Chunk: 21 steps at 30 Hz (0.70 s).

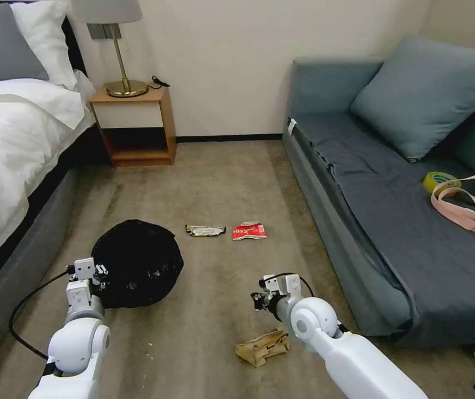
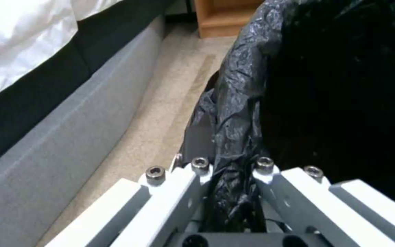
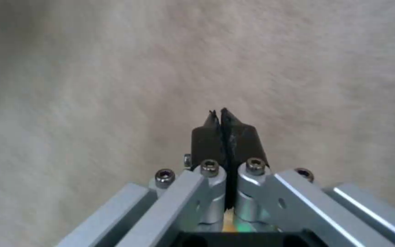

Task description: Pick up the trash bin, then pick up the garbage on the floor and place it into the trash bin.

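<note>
Head view: left gripper point(image 1: 94, 270) grips the trash bin point(image 1: 137, 263) rim; right gripper point(image 1: 259, 300) hovers empty, tan paper scrap point(image 1: 262, 347) just behind it, dark wrapper point(image 1: 205, 230) and red-white packet point(image 1: 249, 230) well ahead. Collecting litter seems next, calling for opened jaws. Left wrist: fingers pinch bag-lined rim. Right wrist: fingertips point(image 3: 225, 137) closed together over bare carpet point(image 3: 92, 68).

Carpet point(image 1: 209, 183): bin point(image 1: 137, 263), wrapper point(image 1: 205, 230), packet point(image 1: 249, 231), scrap point(image 1: 262, 347)

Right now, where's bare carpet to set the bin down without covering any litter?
Bare carpet lies between the bin, pinched at its rim by the left gripper, and the empty, shut right gripper. More lies beyond the silvery wrapper and red packet, toward the nightstand. It is crowded by the paper scrap under the right arm.
</note>
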Motion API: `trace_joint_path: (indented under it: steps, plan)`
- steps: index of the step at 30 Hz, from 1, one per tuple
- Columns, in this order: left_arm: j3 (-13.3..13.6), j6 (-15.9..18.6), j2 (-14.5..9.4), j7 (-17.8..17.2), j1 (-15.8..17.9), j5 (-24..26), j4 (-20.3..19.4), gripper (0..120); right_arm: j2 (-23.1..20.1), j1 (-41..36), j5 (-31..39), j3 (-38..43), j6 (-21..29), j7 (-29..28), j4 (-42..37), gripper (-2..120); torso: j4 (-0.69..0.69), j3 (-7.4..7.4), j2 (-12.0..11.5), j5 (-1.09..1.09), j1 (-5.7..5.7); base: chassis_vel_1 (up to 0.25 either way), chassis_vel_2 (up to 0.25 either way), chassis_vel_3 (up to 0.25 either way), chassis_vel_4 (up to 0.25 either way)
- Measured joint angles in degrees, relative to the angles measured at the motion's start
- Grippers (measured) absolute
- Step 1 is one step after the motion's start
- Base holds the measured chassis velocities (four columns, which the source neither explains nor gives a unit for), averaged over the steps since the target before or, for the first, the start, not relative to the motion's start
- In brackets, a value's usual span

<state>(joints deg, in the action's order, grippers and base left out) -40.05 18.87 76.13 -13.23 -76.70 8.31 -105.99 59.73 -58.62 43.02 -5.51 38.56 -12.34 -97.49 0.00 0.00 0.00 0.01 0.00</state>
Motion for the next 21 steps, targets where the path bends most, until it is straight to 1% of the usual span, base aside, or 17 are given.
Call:
trace_joint_path:
  steps: [1,2,3,5,6,7,9,11,12,13,16,17,20,21]
  plan:
    - [0.0,0.0,0.0,0.2,0.1,-0.1,0.0,2,-1.2,-0.6,-3.0,0.1,-0.2,2.9,-0.4,0,-0.01,0.00,0.0,-0.01,0.00,0.000,0.000,0.000,0.000]
    - [0.0,0.0,0.0,0.2,0.1,-0.1,0.0,2,-1.2,-0.6,-3.0,0.1,-0.2,2.9,-0.4,0,-0.01,0.00,0.0,-0.01,0.00,0.000,0.000,0.000,0.000]
    - [0.1,0.0,0.0,0.4,0.2,-0.3,0.2,2,-2.6,-1.5,-7.1,0.5,-0.5,7.2,-0.9,0,-0.01,0.00,0.0,0.00,0.00,0.000,0.000,0.000,0.000]
    - [0.2,0.0,0.0,0.5,0.6,-0.4,0.6,2,-4.3,-2.5,-12.2,1.0,-0.9,13.1,-1.6,7,0.00,0.00,0.0,-0.01,0.00,0.000,0.000,0.000,0.000]
    - [0.2,-0.1,0.0,0.5,0.8,-0.4,0.8,2,-5.1,-3.1,-15.5,1.4,-1.7,17.2,-1.7,11,0.00,0.00,0.0,-0.01,0.00,0.000,0.000,0.000,0.000]
    - [0.2,-0.1,0.0,0.5,0.8,-0.4,0.8,2,-5.1,-3.1,-15.5,1.4,-1.7,17.2,-1.7,11,0.00,0.00,0.0,-0.01,0.00,0.000,0.000,0.000,0.000]
    - [0.3,-0.1,0.0,0.5,1.2,-0.4,1.1,2,-6.3,-3.8,-20.8,1.6,-3.2,22.7,-1.4,20,0.00,0.00,0.0,0.00,0.00,0.000,0.000,0.000,0.000]
    - [0.3,-0.1,0.1,0.7,1.5,-0.4,1.4,2,-7.2,-4.3,-26.5,1.6,-5.9,27.4,0.0,28,0.00,0.00,0.0,-0.01,0.00,0.000,0.000,0.000,0.000]
    - [0.3,-0.1,0.1,0.7,1.5,-0.4,1.4,2,-7.2,-4.3,-26.5,1.6,-5.9,27.4,0.0,28,0.00,0.00,0.0,-0.01,0.00,0.000,0.000,0.000,0.000]
    - [0.3,-0.1,0.2,0.7,1.6,-0.4,1.5,2,-7.4,-4.5,-29.6,1.6,-7.6,29.7,0.9,33,0.00,0.00,0.0,0.00,0.00,0.000,0.000,0.000,0.000]
    - [0.3,-0.2,0.4,0.8,1.7,-0.6,1.9,2,-7.7,-5.0,-35.6,1.3,-10.9,34.1,3.0,47,0.00,0.00,0.0,0.00,0.00,0.000,0.000,0.000,0.000]
    - [0.3,-0.2,0.4,0.8,1.7,-0.6,1.9,2,-7.7,-5.0,-35.6,1.3,-10.9,34.1,3.0,47,0.00,0.00,0.0,0.00,0.00,0.000,0.000,0.000,0.000]
    - [0.1,-0.3,0.6,0.9,1.7,-0.8,2.1,2,-8.0,-5.1,-39.4,0.6,-14.3,38.3,4.6,62,0.00,0.00,0.0,0.00,0.00,0.000,0.000,0.000,0.000]
    - [0.1,-0.3,0.6,0.9,1.7,-0.8,2.1,2,-8.0,-5.1,-39.4,0.6,-14.3,38.3,4.6,62,0.00,0.00,0.0,0.00,0.00,0.000,0.000,0.000,0.000]
